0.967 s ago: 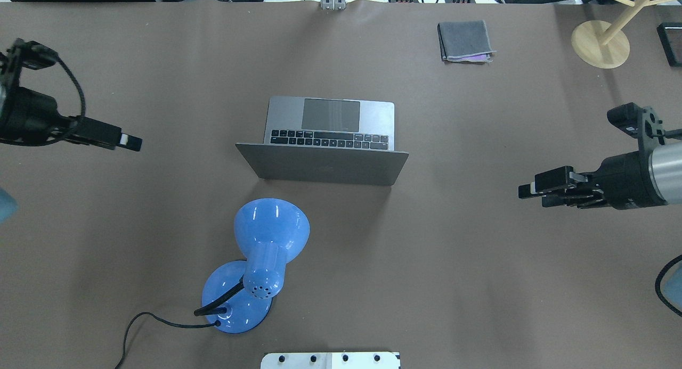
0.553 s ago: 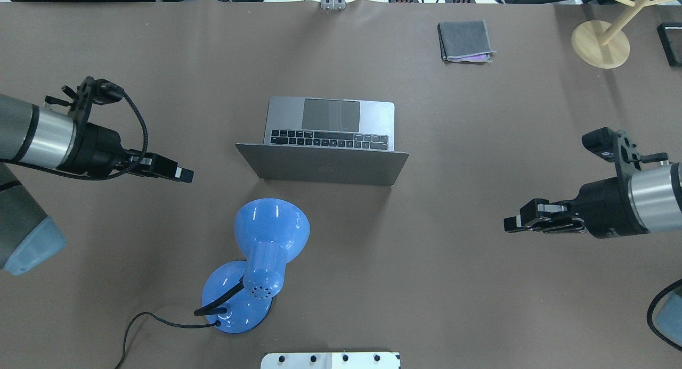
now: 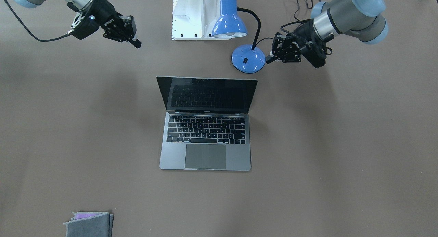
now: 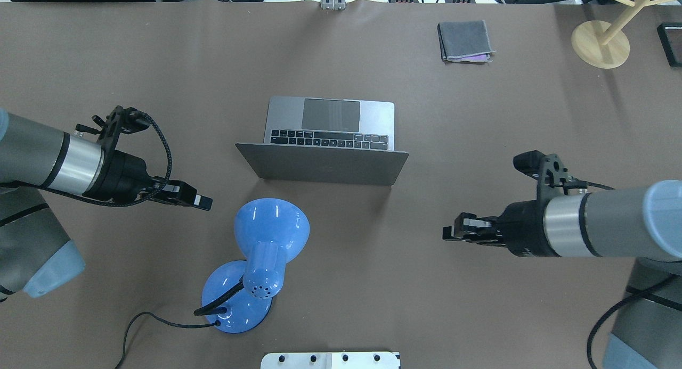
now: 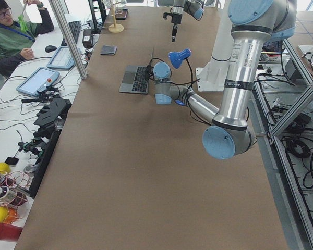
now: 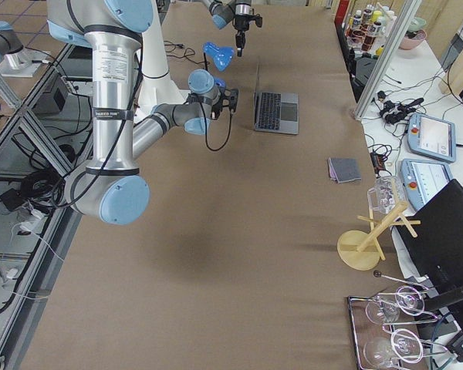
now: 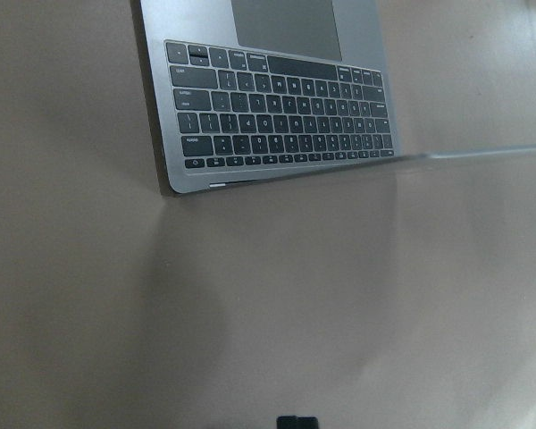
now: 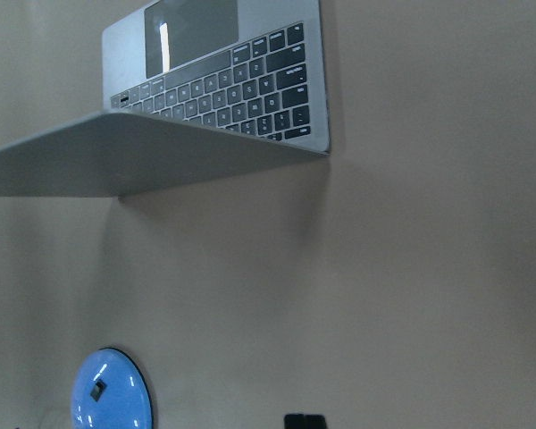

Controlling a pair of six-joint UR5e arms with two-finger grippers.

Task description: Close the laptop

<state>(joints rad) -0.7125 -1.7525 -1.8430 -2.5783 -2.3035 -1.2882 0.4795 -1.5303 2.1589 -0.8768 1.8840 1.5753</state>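
- Over the last second both arms swing in from the sides of the bench (image 4: 479, 119); the left fingers (image 4: 202, 202) now sit just beside the shade of the blue lamp (image 4: 272, 228), and the right fingers (image 4: 452, 233) hang well apart from the far corner of the lid (image 4: 325, 166).
- The laptop (image 3: 205, 151) stands open mid-bench, lid roughly upright and untouched; both arms are now on the robot's side of it, behind the lid; I judge this the approach, with the closing push not yet begun.
- Both pairs of fingers look pressed together; they hold nothing and touch nothing.
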